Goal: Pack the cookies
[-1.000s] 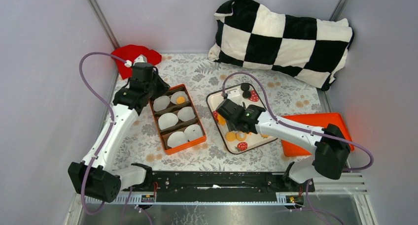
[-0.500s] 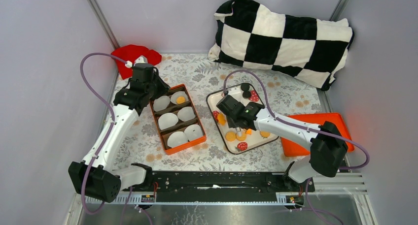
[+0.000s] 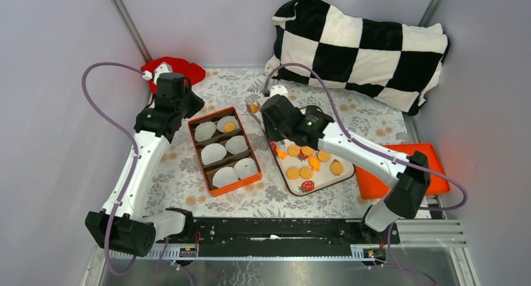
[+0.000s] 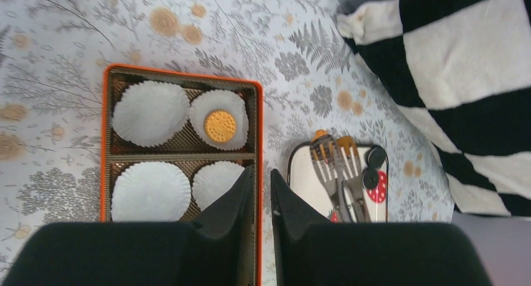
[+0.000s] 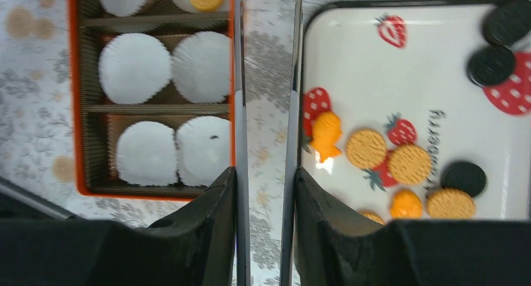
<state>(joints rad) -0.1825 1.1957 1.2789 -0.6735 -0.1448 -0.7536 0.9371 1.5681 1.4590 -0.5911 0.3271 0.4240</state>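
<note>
— While we hold the right claw [image 3: 255, 109] clenched on what reads as a small orange cookie [image 4: 320, 136], which way does the drop point lie?

— To our left. The claw hangs above the counter [image 3: 376, 120] strip between the orange box [image 4: 181, 81] and the white strawberry tray [image 5: 350, 67], level with the box's far right corner. The box's long axis runs near to far, slightly skewed, with three rows of two paper cups [image 5: 134, 67]. The far right cup already carries one round cookie [image 4: 220, 126]; the other five show empty. We judge the next move to be a short leftward shift over an empty cup, then release.

— Which arm is nearer?

— The right one carries the piece and is just beside the box. The left claw [image 4: 262, 173] hovers off the box's far left corner, jaws parted by a thin slit, grasping nothing.

— What do the views disagree on?

— The right wrist view shows the box on one side of its jaws and the tray on the other, with the remaining cookies [image 5: 366, 148], golden, orange and black, on it. Its fingertips run off the top edge, so the held piece is hidden there. The left wrist view shows those tips with the orange piece between them. The top view alone fixes the claw against the box corner.
</note>
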